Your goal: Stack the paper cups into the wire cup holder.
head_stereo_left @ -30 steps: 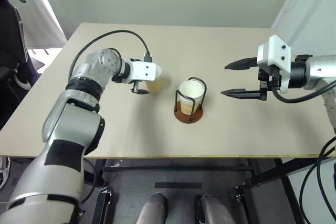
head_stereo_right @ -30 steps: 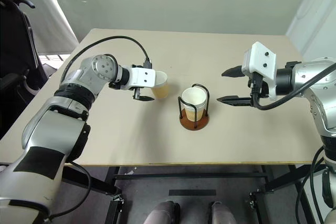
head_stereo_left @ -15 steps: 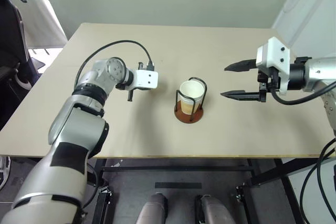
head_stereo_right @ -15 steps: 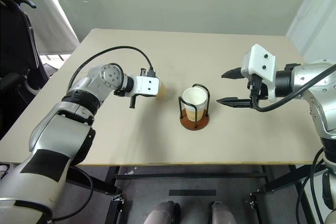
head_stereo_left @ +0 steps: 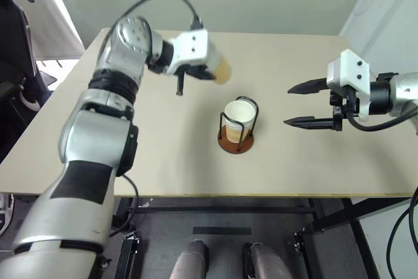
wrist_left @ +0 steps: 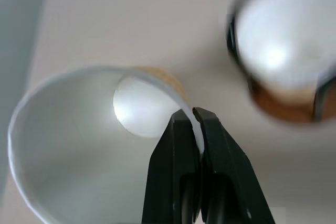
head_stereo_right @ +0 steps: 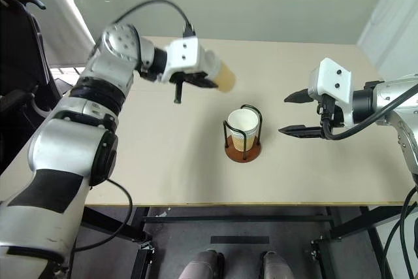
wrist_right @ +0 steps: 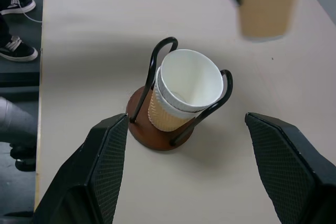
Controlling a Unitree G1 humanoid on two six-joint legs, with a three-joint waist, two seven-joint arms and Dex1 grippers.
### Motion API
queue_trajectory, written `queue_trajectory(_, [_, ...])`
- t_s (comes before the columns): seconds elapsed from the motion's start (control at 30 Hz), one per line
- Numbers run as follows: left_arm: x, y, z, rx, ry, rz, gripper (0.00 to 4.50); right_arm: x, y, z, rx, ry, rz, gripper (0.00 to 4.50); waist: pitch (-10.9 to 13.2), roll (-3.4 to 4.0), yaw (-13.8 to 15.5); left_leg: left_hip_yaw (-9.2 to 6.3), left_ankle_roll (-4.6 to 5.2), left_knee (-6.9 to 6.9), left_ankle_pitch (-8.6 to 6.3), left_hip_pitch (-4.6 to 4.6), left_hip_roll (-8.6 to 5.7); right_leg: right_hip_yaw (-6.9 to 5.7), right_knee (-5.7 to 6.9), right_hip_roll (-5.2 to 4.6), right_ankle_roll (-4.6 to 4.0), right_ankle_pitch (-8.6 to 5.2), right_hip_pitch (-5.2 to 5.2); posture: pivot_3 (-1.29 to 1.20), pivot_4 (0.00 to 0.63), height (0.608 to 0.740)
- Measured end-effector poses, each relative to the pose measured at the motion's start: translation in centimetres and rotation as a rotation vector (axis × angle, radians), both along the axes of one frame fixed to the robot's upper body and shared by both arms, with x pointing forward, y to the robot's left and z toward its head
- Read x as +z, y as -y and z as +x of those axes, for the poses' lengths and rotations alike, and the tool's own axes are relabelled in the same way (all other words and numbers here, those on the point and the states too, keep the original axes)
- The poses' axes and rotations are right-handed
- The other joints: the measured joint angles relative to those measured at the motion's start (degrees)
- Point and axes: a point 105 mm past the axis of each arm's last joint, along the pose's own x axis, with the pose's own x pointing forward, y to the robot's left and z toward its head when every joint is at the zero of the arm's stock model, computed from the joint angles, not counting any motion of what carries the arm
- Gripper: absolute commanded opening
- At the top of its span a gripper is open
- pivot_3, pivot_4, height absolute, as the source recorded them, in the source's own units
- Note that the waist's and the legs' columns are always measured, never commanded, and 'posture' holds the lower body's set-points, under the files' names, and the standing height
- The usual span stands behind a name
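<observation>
On the bare tan table [head_stereo_left: 130,155], two nested paper cups [wrist_right: 186,90] are framed by the wire holder [wrist_right: 157,129]. A third cup [head_stereo_right: 222,78] is clamped by the left gripper [wrist_left: 194,124]; the right gripper [head_stereo_left: 304,104] is held apart.

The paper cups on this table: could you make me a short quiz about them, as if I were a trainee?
1. True or false: the left tool is shut on the rim of a paper cup.
2. How many cups sit nested in the wire cup holder?
A. none
B. two
C. four
3. Fill in: the right tool is ____, with nothing between its fingers.

Key
1. True. The wrist view shows the rim pinched between both fingers, with the cup lifted off the table.
2. B. Two rims show, one inside the other.
3. Open. It waits to the holder's right.
</observation>
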Motion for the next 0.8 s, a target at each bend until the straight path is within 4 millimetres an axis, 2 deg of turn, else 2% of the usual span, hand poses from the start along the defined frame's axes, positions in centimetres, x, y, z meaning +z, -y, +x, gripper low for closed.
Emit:
queue_trajectory(0.2, [1.9,1.3,-2.3,-0.123,-0.152,-0.082,0.05,0.4,-1.3,-0.4,0.032,-0.014,0.05,3.58,0.03,0.03,-0.45,0.09,-0.01,0.06,0.01,-0.02,0.08,-0.03,0.08,0.09,0.0,0.0,-0.06,0.0,0.15,0.74])
queue_trajectory(0.33, [3.3,0.8,-3.8,-0.142,-0.171,-0.066,0.05,0.7,-1.8,-0.6,0.028,-0.018,0.073,3.58,0.02,0.04,-0.76,0.15,-0.01,0.0,0.01,0.06,0.07,-0.05,0.09,0.14,-0.01,-0.01,-0.06,0.0,0.15,0.74])
queue_trajectory(0.53, [1.0,-1.0,-4.7,-0.123,-0.259,0.051,0.05,1.1,-2.1,-1.2,0.025,-0.011,0.102,3.58,0.02,0.05,-0.57,-0.01,-0.01,0.12,0.01,0.02,0.08,-0.15,0.13,0.08,-0.04,-0.01,-0.01,0.0,0.15,0.74])
queue_trajectory(0.8, [-0.3,-0.3,-5.0,-0.154,-0.321,0.097,0.05,1.0,-1.8,-2.0,0.013,0.012,0.08,3.58,0.02,0.04,0.1,-0.08,0.12,0.51,-0.13,-0.08,0.02,-0.24,0.08,0.04,-0.15,-0.1,0.19,0.0,0.15,0.74])
